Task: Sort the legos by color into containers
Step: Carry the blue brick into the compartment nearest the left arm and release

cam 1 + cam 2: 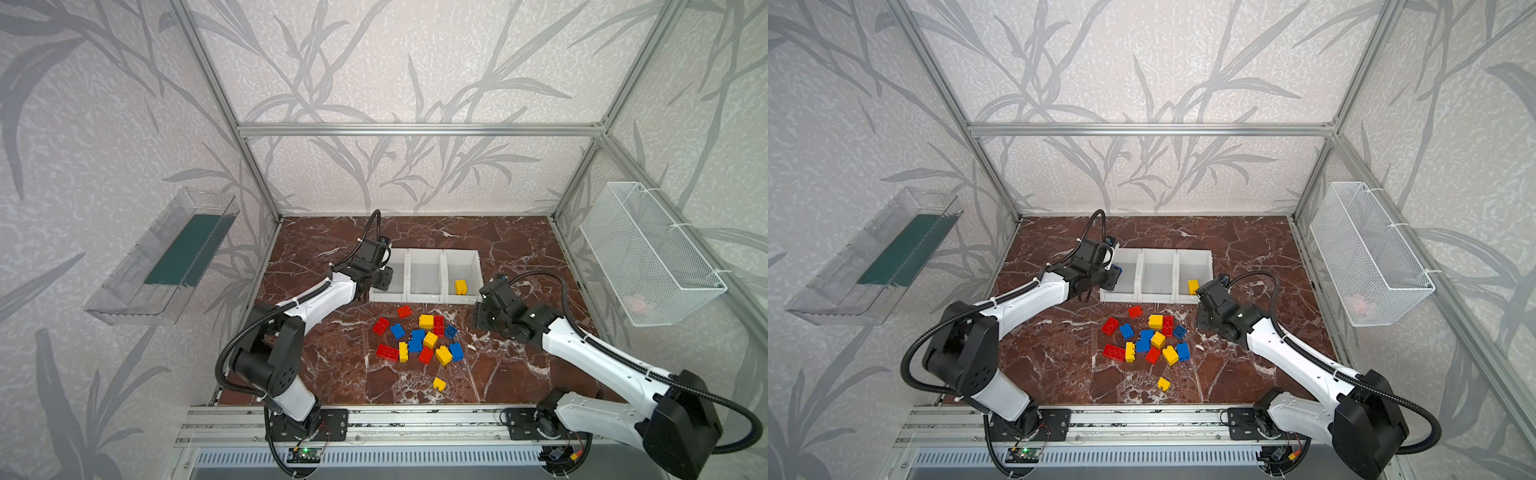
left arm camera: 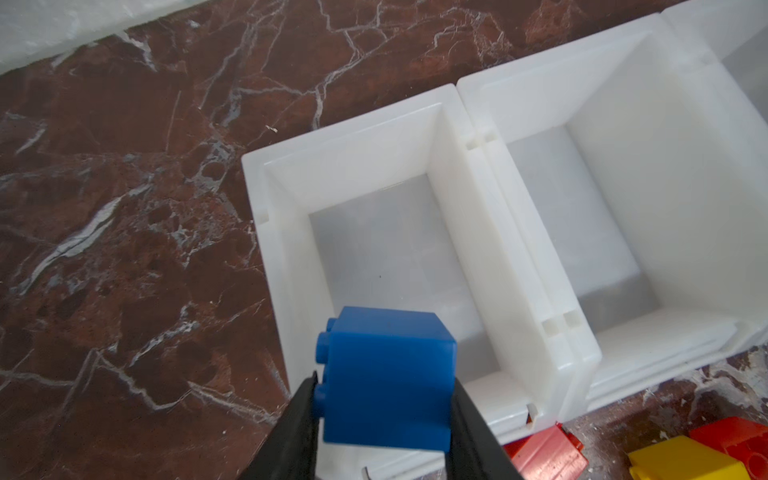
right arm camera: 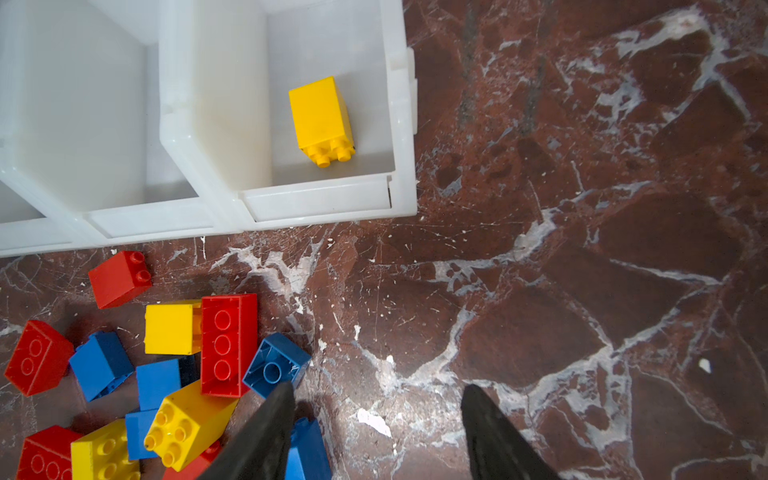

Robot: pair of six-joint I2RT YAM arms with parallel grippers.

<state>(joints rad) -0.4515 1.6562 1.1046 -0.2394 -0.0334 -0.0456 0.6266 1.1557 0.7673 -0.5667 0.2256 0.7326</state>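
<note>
Legos [image 1: 419, 336] are lying in a loose heap of red, blue and yellow on the marble table [image 1: 324, 249]. The heap is just beside the right gripper [image 3: 378, 401], on the side facing the left arm. That gripper's jaws are standing apart with nothing between them, and table and part of a blue brick are showing in the gap. One of its fingers [image 3: 266, 432] is sitting close by an upturned blue brick [image 3: 276, 365] at the heap's edge; whether it is touching any brick I cannot tell. Ahead of these jaws, the end container [image 3: 324, 199] of the three joined white containers [image 1: 424, 254] is holding a single yellow brick [image 3: 322, 120], which is lying on its side.

The left gripper [image 2: 384, 415] is clamping a square blue lego [image 2: 388, 365] between its two fingers, with the studs pointing sideways toward one finger. Beneath and ahead of these jaws is the container at the opposite end [image 2: 357, 145], and the held brick is hanging above its low front. The middle container [image 2: 623, 104] is sitting just beside it, farther from the jaws.

A red brick [image 1: 404, 311] is lying apart from the heap, between it and the container fronts. A lone yellow brick [image 1: 439, 384] is lying well behind the right jaws, nearer the arm bases.
</note>
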